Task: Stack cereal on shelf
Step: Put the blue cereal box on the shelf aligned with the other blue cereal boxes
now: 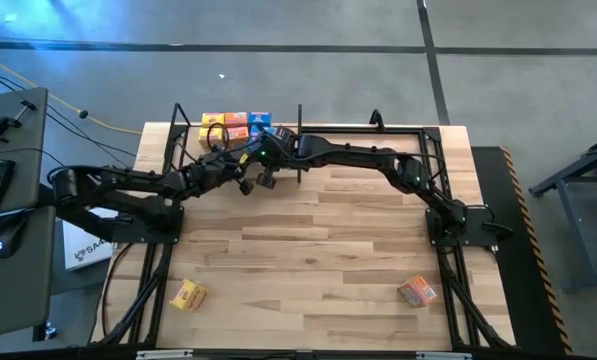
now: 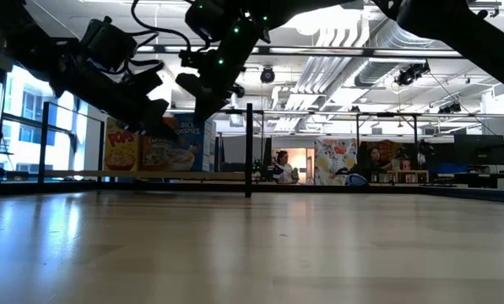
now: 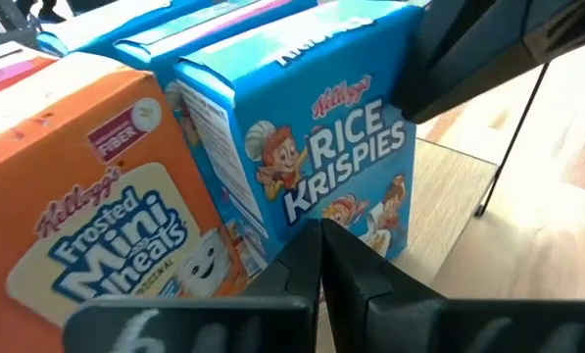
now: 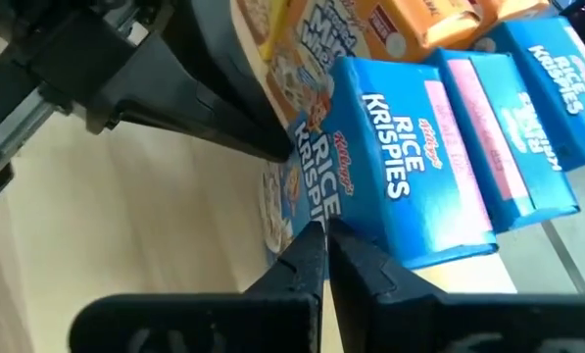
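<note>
Several small cereal boxes, blue, orange and yellow, stand in rows on the light-wood shelf (image 2: 192, 176) at the table's far left. The nearest is a blue Rice Krispies box (image 3: 341, 147), with an orange Mini-Wheats box (image 3: 96, 216) beside it. My left gripper (image 3: 321, 240) is shut with its tips at the blue box's front face. My right gripper (image 4: 323, 240) is shut with its tips at the same box's front edge (image 4: 316, 211). Both show close together in the high view, the left gripper (image 1: 243, 165) beside the right gripper (image 1: 270, 150). My left gripper meets the blue box's front face low down (image 3: 356, 221) with its shut fingertips, coming slanting from the table's near side. The box stands upright on the shelf. My right gripper has its shut tips at the edge where the box's front meets a narrow side (image 4: 321, 196). I cannot tell whether it touches.
A yellow box (image 1: 188, 295) lies on the table near the front left, and an orange box (image 1: 417, 291) near the front right. Thin black posts (image 2: 249, 150) frame the shelf. The table's middle lies bare between the arms' bases.
</note>
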### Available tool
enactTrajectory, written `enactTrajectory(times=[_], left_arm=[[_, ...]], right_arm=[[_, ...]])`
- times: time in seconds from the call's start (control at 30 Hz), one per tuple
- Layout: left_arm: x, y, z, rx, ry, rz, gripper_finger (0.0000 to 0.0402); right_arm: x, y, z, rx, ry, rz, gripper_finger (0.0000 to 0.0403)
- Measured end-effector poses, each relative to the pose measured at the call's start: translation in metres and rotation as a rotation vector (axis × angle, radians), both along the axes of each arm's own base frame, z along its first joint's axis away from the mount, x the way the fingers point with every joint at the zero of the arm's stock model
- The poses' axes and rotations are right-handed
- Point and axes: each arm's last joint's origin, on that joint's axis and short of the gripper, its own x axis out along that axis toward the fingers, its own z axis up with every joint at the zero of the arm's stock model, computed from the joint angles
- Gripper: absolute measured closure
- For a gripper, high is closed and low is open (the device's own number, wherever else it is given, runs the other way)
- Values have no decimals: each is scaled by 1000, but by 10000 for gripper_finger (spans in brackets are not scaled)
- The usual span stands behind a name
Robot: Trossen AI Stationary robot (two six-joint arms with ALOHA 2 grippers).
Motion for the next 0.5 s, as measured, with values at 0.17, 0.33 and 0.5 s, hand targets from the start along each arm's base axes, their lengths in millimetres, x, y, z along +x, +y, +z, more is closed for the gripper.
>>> enactTrajectory(times=[0.17, 0.33, 0.5], left_arm=[[2, 1, -3, -3, 4, -1, 401], [3, 1, -3, -8, -5, -3, 401], [2, 1, -1, -3, -15, -4, 401]], right_arm=[[-2, -6, 0, -11, 5, -21, 402], [-3, -10, 0, -27, 20, -6, 402], [-3, -10, 0, -53, 40, 29, 402]])
